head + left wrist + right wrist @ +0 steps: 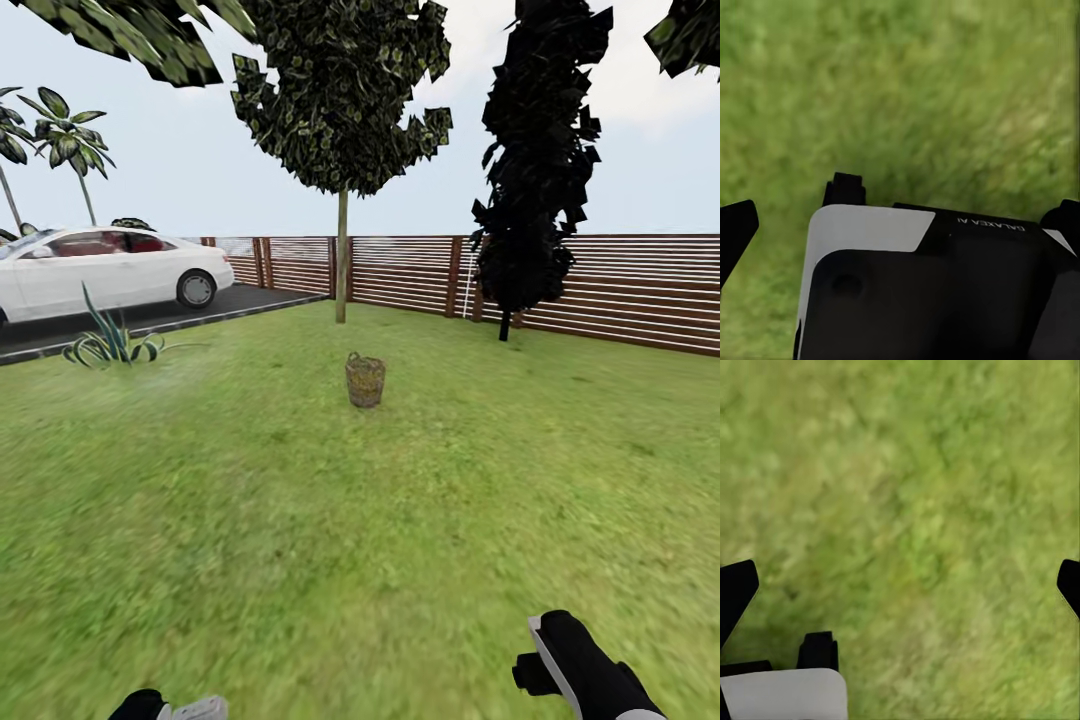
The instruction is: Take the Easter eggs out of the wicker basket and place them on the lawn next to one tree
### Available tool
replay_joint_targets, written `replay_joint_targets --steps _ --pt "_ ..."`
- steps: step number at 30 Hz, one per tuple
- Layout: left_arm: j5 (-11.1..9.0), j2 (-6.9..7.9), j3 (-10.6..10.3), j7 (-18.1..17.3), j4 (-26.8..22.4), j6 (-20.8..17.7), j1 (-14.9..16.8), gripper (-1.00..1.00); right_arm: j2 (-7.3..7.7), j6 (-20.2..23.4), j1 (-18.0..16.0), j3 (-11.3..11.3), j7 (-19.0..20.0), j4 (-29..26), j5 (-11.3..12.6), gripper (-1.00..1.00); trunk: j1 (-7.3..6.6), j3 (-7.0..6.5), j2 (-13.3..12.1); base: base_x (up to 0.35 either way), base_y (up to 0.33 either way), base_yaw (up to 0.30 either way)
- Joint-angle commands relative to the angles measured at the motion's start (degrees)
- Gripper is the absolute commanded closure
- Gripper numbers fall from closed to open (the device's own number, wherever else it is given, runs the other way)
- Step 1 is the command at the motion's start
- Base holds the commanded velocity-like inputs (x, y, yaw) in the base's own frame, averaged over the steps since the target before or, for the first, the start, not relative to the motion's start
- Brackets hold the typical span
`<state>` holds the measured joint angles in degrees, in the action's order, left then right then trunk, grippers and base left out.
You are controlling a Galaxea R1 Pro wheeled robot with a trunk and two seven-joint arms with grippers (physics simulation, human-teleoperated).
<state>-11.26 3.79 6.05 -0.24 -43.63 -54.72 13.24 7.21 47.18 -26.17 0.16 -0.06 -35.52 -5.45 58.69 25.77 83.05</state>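
Tapering open-weave wicker basket (365, 381); mottled lawn (300, 520); thin-trunked tree (342, 250).

We see the lawn (250, 520), mottled green, carrying the wicker basket (365, 381) upright, near the tree (342, 255) trunk.

wicker basket (365, 381): brown woven wicker, open weave, rough look.
lawn (300, 520): short green grass, patchy, soft and matt.
fence (620, 290): dark brown wood slats, dull finish.
tree (342, 255): thin pale trunk, smooth; dark leafy top.
car (100, 270): white painted metal, shiny.
right gripper (900, 585): black and white hard plastic, smooth, matt.
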Motion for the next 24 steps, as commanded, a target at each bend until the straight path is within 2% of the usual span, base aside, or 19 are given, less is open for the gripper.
replay_joint_targets --steps 1,12,23,24 --pt "-0.14 -0.01 0.1 -0.02 -0.05 -0.26 0.03 -1.0 0.0 0.29 -0.02 0.02 0.23 -0.07 -0.53 -1.0 0.03 0.07 0.03 0.338 0.0 0.0" --pt "-0.17 0.09 0.18 -0.19 -0.07 -0.29 0.03 -1.0 0.0 0.29 -0.02 0.02 0.23 -0.07 -0.53 -1.0 0.03 0.07 0.03 0.338 0.0 0.0" --pt "-0.17 0.73 0.48 -0.46 -0.44 -0.29 0.03 -1.0 0.01 0.29 -0.02 0.02 0.29 -0.07 -0.53 -1.0 0.03 0.07 0.03 0.343 0.0 0.0" --pt "-0.17 1.17 0.57 -0.54 -0.59 -0.37 0.03 -1.0 0.01 0.29 -0.02 0.02 0.31 -0.07 -0.53 -1.0 0.03 0.07 0.03 0.343 0.0 0.0"
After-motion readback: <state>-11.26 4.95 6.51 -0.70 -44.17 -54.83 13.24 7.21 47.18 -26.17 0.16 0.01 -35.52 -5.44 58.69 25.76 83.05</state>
